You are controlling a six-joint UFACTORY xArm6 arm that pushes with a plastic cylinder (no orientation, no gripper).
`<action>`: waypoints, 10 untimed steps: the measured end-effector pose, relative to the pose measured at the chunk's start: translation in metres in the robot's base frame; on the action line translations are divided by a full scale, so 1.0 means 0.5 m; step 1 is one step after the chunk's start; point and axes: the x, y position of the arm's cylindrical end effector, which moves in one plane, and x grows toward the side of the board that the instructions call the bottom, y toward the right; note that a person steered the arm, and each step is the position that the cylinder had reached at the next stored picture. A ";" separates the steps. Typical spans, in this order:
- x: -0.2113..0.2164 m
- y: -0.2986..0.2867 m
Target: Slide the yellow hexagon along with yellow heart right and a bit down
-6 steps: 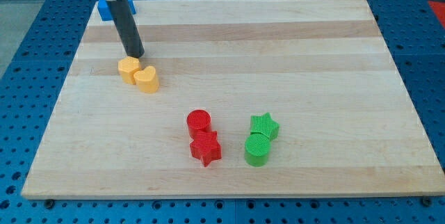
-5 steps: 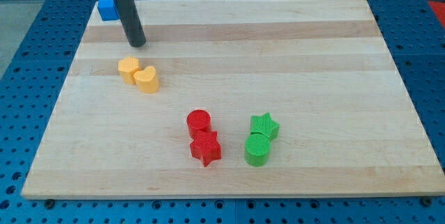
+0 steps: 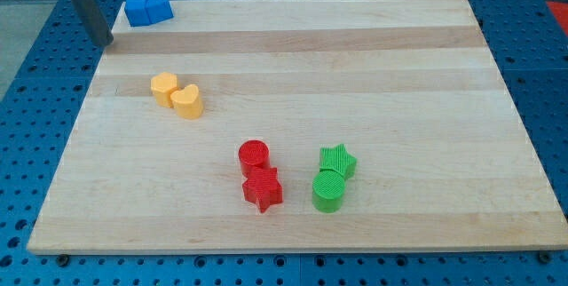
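Up and to the view's left of the yellow hexagon (image 3: 162,87), your rod ends at my tip (image 3: 105,41), which sits at the left edge of the wooden board (image 3: 355,64), well apart from both yellow blocks. There is no gripper here to open or close; the rod is a plain dark shaft and it touches nothing.

The yellow hexagon lies in the board's upper left part, and the yellow heart (image 3: 186,101) sits just to the hexagon's lower right, the two touching or very nearly so. As far as you can judge, the push to the right and a bit down is not yet done: the pair is far on the left of the board, and nothing is pressing on it. You would need to bring the tip to the hexagon's upper left side, so that a push carries hexagon and heart together.

Away from the hexagon, toward the view's bottom right, a red cylinder (image 3: 253,155) stands against a red star (image 3: 263,188), and further right a green star (image 3: 337,160) sits against a green cylinder (image 3: 328,191). Above the hexagon, at the board's top edge, are two blue blocks (image 3: 147,9) whose shapes you cannot tell.

The blocks look like smooth plastic, with no lines across their tops. The board is pale, smooth wood in long strips, resting on a blue perforated table (image 3: 35,64).
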 end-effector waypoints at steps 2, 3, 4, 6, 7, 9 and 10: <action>0.080 0.050; 0.103 0.109; 0.133 0.135; 0.161 0.106; 0.185 0.106; 0.180 0.216; 0.180 0.290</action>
